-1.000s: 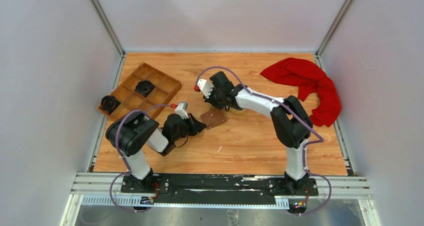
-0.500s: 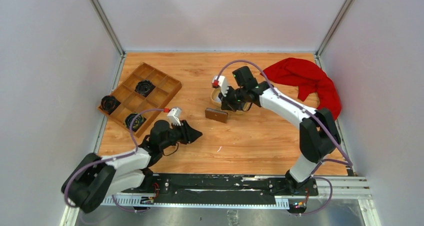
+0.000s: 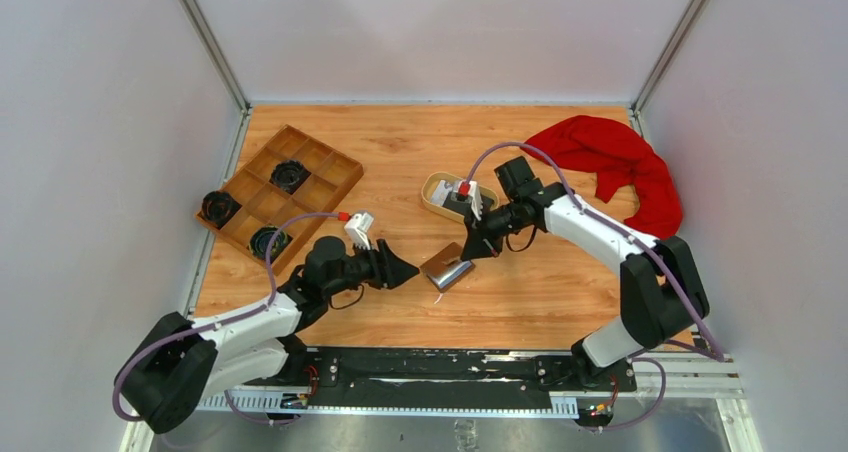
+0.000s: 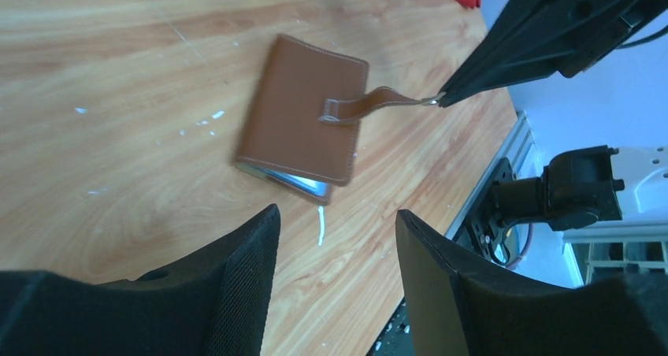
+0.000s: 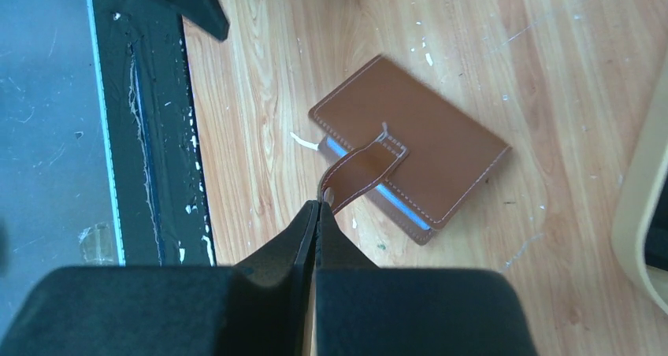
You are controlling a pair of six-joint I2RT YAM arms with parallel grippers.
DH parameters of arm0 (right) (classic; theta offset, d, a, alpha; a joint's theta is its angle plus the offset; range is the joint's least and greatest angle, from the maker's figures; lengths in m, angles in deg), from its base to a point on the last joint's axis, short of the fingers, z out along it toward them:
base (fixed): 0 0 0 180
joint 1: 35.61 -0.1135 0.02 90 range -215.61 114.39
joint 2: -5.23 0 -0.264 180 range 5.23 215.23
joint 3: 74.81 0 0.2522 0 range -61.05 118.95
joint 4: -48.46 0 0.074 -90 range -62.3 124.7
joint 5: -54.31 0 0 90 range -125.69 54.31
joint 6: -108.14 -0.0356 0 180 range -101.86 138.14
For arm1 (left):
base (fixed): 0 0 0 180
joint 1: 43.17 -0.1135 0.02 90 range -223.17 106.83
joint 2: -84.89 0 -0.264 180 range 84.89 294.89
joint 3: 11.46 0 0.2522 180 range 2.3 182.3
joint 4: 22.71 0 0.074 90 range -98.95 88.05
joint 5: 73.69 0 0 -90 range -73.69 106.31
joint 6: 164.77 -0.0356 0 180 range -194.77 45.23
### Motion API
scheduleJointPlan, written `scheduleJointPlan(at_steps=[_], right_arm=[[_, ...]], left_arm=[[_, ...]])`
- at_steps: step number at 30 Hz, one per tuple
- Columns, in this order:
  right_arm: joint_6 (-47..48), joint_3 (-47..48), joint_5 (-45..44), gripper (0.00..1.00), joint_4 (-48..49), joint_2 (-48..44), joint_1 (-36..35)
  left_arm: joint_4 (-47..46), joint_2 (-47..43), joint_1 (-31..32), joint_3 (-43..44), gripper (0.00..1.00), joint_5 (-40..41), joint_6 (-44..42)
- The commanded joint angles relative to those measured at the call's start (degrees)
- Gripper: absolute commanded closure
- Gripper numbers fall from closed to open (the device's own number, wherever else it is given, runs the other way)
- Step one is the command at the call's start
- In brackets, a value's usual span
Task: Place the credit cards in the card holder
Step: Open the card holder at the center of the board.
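Observation:
The brown card holder (image 3: 447,267) lies shut on the wooden table, its strap (image 4: 378,102) held up but slack. My right gripper (image 5: 317,206) is shut on the strap's end, above the holder (image 5: 417,159). A pale blue edge shows between the covers. My left gripper (image 4: 337,214) stands open just left of the holder (image 4: 303,127), with nothing between its fingers (image 4: 244,285). In the oval tan dish (image 3: 432,184) lies a dark flat shape that looks like a black credit card, partly hidden by my right wrist. A white card-like piece shows beside the dark shape.
A wooden compartment tray (image 3: 318,172) with black round parts sits at the back left. A red cloth (image 3: 615,167) lies at the back right. The table's near edge and black rail (image 5: 150,135) run close to the holder.
The card holder has moved from beside the dish toward the near edge, drawn by my right gripper. My left gripper has opened and now points at the holder.

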Motion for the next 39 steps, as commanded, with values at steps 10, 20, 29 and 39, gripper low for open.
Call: scheduleJointPlan(at_steps=[10, 20, 29, 39], right_arm=[[0.22, 0.77, 8.09, 1.0, -2.07, 0.01, 1.83], [4.3, 1.39, 9.84, 1.0, -5.12, -1.27, 2.45], [6.39, 1.55, 9.68, 1.0, -6.79, -0.73, 3.34], [7.63, 1.94, 10.43, 1.0, -8.05, 0.0, 3.36]], left_arm=[[0.79, -0.26, 8.06, 2.25, 0.32, 4.78, -13.89], [0.71, -5.01, 14.61, 1.63, 0.29, 10.02, -36.74], [0.72, 6.22, 21.95, 8.28, 0.28, 13.73, -47.83], [-1.1, 20.19, 26.92, 14.29, 0.27, 22.29, -53.18]])
